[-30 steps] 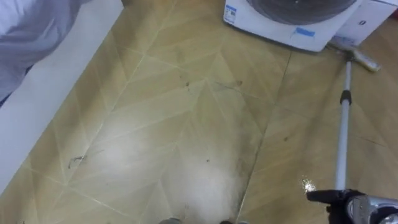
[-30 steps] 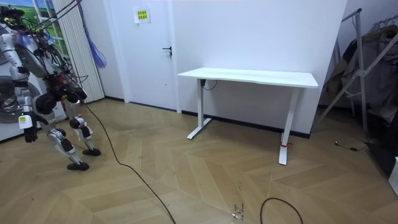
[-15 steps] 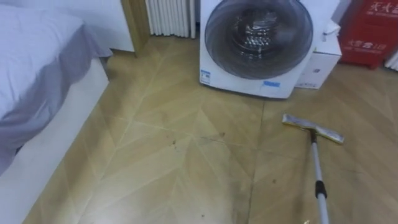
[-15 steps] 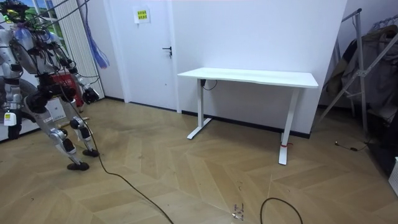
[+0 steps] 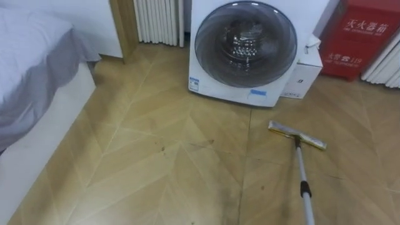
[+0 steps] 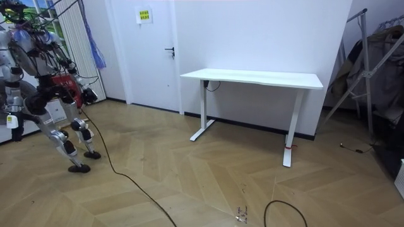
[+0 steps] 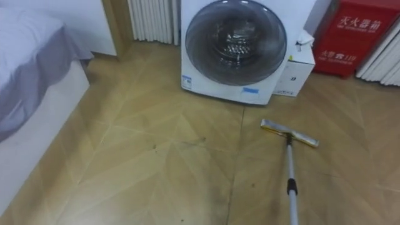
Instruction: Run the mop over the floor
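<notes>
A mop lies on the wooden floor to my right front. Its flat head (image 5: 297, 135) rests a short way in front of the washing machine, and its grey pole (image 5: 304, 190) runs back toward me and off the bottom edge. In the room view I stand bent forward at the room view's left. My left hand (image 6: 12, 123) hangs at my side. My right hand (image 6: 88, 96) shows as a dark shape behind me. Faint dark smudges (image 5: 201, 144) mark the boards ahead.
A white washing machine (image 5: 244, 50) stands straight ahead, with a small white box (image 5: 302, 75) and a red box (image 5: 356, 40) to its right. A bed (image 5: 31, 69) runs along my left. A white pleated curtain is behind. A white desk (image 6: 252, 79) stands mid-room.
My view has lifted from the floor at my feet to the washing machine as I straightened. The right hand on the pole dropped out of view. The mop head now lies back from the washer.
</notes>
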Robot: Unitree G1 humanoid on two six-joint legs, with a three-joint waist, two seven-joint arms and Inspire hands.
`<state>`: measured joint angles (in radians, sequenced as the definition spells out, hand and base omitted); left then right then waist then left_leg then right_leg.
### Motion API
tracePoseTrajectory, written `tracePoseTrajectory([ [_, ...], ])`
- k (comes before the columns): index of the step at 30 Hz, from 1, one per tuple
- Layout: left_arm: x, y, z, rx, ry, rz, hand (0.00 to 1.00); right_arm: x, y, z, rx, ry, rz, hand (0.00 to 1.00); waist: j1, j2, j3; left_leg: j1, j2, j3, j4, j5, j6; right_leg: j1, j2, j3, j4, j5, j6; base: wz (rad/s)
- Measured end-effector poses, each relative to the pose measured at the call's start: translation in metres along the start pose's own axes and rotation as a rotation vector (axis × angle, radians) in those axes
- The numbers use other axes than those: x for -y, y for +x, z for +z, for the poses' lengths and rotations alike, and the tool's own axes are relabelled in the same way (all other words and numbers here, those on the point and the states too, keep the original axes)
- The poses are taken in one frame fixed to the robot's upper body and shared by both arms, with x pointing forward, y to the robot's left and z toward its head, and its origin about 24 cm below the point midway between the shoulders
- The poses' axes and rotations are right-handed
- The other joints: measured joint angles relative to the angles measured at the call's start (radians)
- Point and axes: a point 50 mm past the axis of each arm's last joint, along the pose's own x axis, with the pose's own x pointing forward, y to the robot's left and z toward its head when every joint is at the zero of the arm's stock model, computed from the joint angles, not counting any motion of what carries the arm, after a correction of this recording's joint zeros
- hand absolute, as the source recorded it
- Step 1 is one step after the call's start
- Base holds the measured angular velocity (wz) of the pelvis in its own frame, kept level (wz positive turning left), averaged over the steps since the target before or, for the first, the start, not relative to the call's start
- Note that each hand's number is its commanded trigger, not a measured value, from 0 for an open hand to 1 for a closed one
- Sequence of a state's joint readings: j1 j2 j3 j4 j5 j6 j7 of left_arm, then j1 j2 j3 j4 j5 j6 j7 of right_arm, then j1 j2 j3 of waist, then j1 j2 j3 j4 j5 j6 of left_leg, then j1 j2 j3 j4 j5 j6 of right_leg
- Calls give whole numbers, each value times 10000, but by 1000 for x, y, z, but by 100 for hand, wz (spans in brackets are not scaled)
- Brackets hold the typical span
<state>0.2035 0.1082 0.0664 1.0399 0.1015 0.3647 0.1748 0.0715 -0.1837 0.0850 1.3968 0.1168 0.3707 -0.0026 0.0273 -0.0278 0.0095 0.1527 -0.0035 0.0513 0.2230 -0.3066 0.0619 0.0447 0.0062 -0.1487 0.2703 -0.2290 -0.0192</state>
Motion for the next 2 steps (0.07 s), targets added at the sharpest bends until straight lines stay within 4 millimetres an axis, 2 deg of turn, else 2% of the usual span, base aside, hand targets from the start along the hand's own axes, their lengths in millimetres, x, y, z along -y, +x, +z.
tracePoseTrajectory([
  [2, 0, 0, 2, 70, 115, -54, 0, 0, 0, 0, -14, -20, 30, 100, -21, 1, 8, 87, 10, 14, -10, 0, 0, 102, 10, -5, -52, 0, 0, 0],
])
